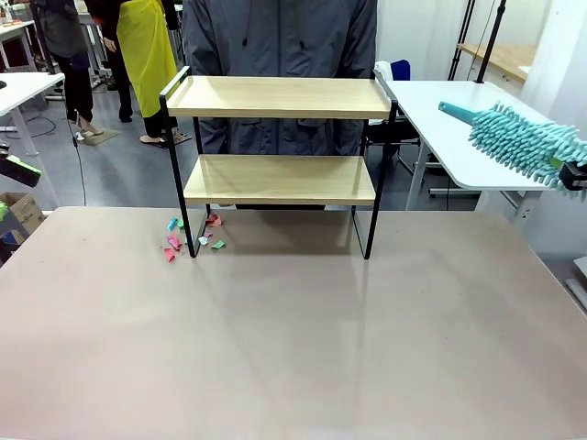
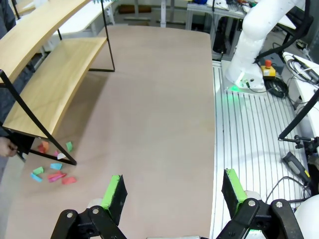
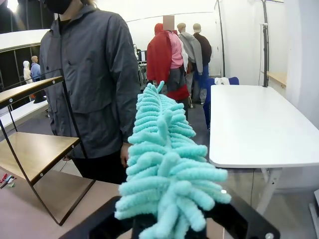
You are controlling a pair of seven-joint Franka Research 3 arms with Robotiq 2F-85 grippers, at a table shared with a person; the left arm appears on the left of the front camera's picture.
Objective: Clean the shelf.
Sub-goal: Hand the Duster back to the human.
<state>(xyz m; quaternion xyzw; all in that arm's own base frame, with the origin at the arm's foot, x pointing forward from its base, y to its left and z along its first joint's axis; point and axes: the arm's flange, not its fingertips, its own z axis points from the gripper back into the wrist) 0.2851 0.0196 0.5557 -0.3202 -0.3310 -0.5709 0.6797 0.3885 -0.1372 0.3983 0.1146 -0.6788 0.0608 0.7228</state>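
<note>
The shelf [image 1: 280, 147] stood at the counter's [image 1: 293, 330] far edge, paper scraps [image 1: 188, 240] by its left leg. Right pincer [image 1: 573, 174] gripped a teal duster [image 1: 518, 139]; left pincer [image 2: 174, 194] stood open.

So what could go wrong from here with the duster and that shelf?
1. The shelf looks light on its thin frame; a hard sweep from the teal duster, held off to the right by the right claw, might shove or tip it toward the person close behind.
2. The paper scraps by the shelf's foot could scatter.
</note>
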